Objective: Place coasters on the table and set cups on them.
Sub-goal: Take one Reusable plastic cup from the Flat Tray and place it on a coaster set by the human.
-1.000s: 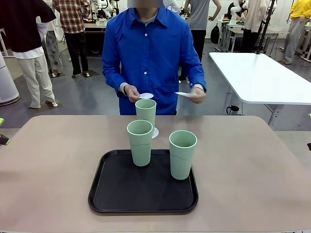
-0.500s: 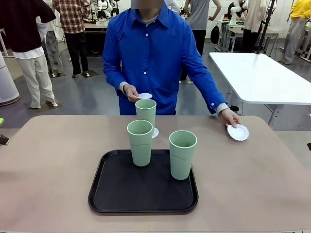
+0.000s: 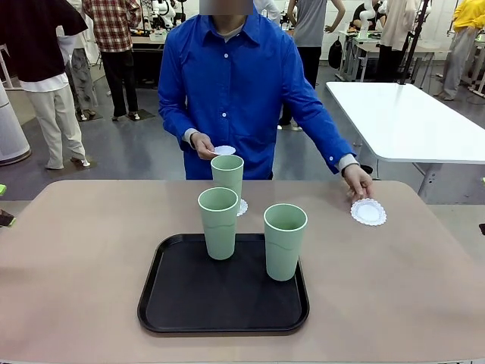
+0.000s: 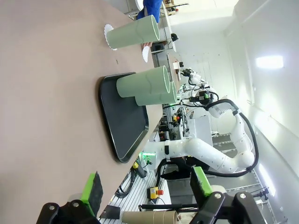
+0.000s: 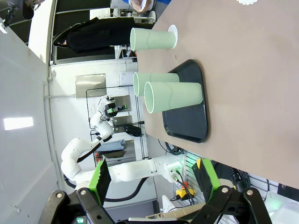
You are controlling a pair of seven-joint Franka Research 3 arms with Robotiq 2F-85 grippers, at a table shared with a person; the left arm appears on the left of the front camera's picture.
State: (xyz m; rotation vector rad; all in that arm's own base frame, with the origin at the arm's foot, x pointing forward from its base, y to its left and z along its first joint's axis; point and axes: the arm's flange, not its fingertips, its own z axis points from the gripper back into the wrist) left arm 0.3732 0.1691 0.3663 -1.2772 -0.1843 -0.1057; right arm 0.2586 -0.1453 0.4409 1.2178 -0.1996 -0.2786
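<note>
Two mint-green cups [image 3: 218, 222] [image 3: 285, 241] stand on a black tray [image 3: 223, 296] in the middle of the tan table [image 3: 76, 250]. Behind the tray, a third cup [image 3: 226, 176] stands on a lacy white coaster [image 3: 242, 206]. Another coaster [image 3: 368, 211] lies flat at the far right, with the person's fingertips at its edge. The person's other hand holds a further coaster [image 3: 223, 150] above the back cup. My left gripper [image 4: 145, 186] is open and far from the cups [image 4: 142, 84]. Equally distant, my right gripper [image 5: 154, 177] is open; its view shows the tray cups [image 5: 173, 95].
A person in a blue shirt stands at the far side of the table. Bare tabletop lies left and right of the tray [image 4: 124, 126]. A white table [image 3: 409, 121] stands behind on the right, and other people are farther back.
The person's hand carried a coaster from in front of the body down to the table's far right and laid it flat. Cups, tray and both grippers have stayed put.
</note>
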